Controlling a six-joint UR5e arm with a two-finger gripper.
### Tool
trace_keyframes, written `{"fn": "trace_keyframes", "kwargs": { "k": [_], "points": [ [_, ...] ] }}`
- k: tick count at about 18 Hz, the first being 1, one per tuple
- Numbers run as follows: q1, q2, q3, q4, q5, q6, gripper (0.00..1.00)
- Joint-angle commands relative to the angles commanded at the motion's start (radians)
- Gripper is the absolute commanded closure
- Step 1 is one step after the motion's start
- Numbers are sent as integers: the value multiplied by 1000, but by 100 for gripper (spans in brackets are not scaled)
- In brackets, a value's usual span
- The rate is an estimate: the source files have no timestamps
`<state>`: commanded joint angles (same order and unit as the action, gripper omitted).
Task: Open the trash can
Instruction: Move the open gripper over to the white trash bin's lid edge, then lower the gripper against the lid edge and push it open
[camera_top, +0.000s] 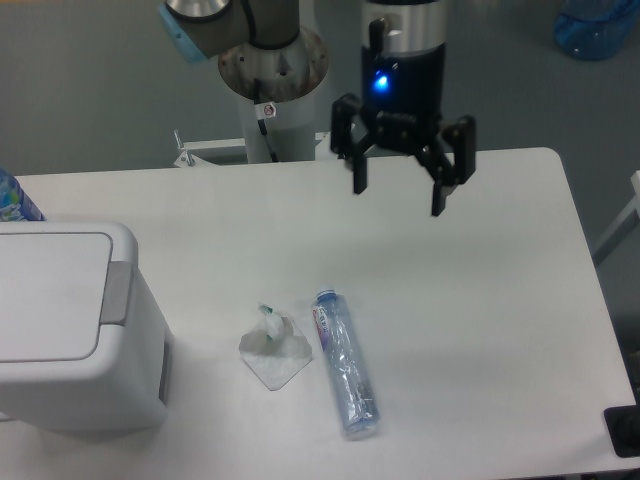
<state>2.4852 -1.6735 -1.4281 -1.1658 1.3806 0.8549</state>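
Note:
The trash can (70, 330) is a large boxy white bin at the left edge of the table. Its flat lid (45, 295) is down and closed, with a grey push tab (117, 293) on its right side. My gripper (398, 197) hangs above the back middle of the table, far to the right of the bin. Its two black fingers are spread wide and hold nothing.
A crumpled white wrapper (275, 348) and a squashed clear plastic bottle (344, 362) lie on the table (480, 320) right of the bin. A blue bottle top (15, 198) shows behind the bin. The arm's base (272, 75) stands behind the table.

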Motion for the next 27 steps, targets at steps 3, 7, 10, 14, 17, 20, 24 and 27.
{"fn": "trace_keyframes", "kwargs": {
  "k": [3,7,10,14,17,20,24,27],
  "points": [
    [-60,-17,0,27,-2,-169,0],
    [-127,-34,-3,52,-3,-385,0],
    [-167,-38,-6,52,-3,-497,0],
    [-213,-58,-8,52,-14,-589,0],
    [-253,-80,-9,92,-14,-615,0],
    [-288,-107,-9,158,-11,-629,0],
    [-310,-115,-15,167,-11,-629,0],
    [-322,-126,-15,170,-9,-622,0]
  ]
}}
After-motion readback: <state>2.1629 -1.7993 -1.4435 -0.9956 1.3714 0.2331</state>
